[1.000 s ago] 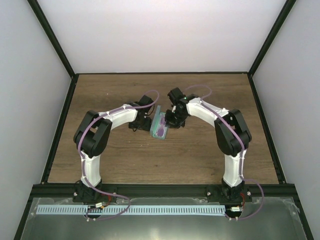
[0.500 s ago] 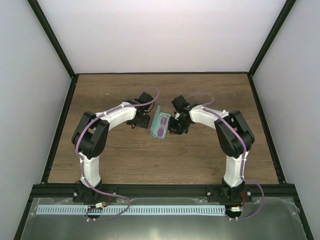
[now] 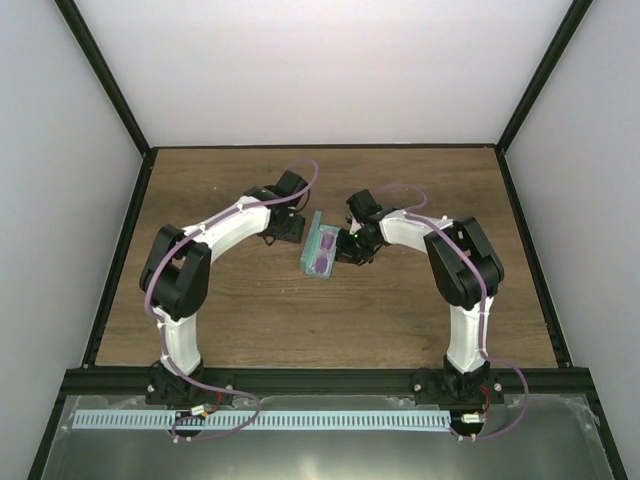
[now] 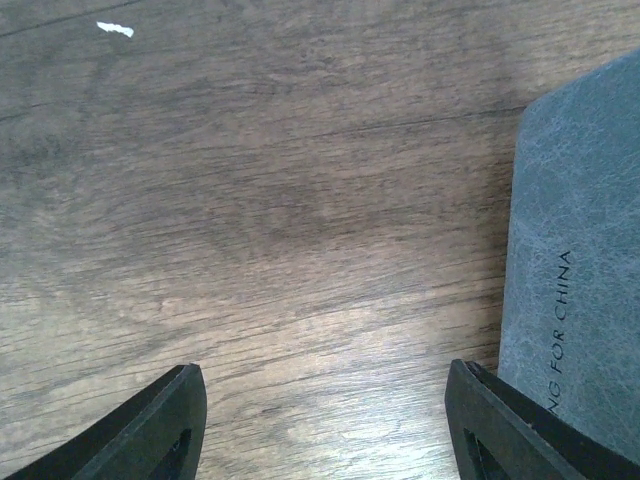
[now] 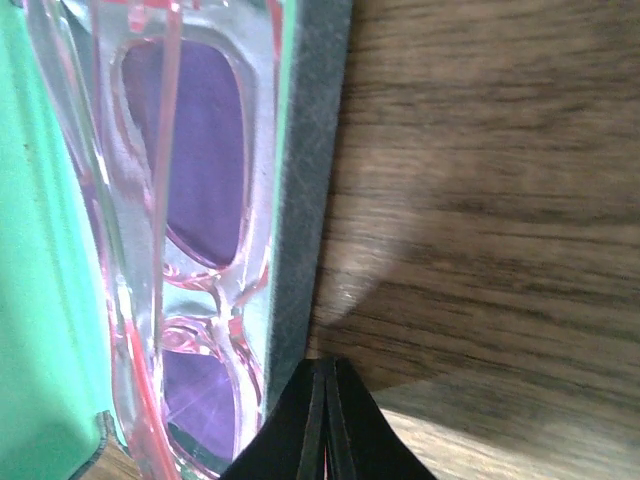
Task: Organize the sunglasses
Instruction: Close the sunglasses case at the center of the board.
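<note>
White walls enclose the brown wooden table. The sunglasses lie in the open case, just beside the right gripper, its tips pressed together. The left gripper stands apart over bare wood.

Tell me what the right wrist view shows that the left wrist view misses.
Only right wrist: the sunglasses, pink-framed with purple lenses, lying in the green-lined case, and the shut right pincer. Only left wrist: lettering printed on the case's outside, a white speck, and the open left pincer. Both: the case and the wooden table.
</note>
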Tool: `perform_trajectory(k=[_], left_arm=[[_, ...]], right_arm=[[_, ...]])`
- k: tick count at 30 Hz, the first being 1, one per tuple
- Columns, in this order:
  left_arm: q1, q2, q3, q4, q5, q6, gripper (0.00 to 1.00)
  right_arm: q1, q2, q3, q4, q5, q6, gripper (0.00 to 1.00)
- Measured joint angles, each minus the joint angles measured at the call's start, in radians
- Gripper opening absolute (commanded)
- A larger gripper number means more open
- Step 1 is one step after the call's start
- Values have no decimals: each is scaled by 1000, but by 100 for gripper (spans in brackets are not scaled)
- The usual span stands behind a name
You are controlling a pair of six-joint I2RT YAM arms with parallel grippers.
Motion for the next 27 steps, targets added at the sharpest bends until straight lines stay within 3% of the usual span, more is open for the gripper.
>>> perform_trajectory(k=[13, 27], left_arm=[[-21, 14, 22, -8, 39, -8, 66], [-144, 114, 87, -2, 61, -51, 66]], right_arm=[[-5, 26, 15, 26, -55, -7, 1], [-13, 44, 26, 38, -99, -26, 1]])
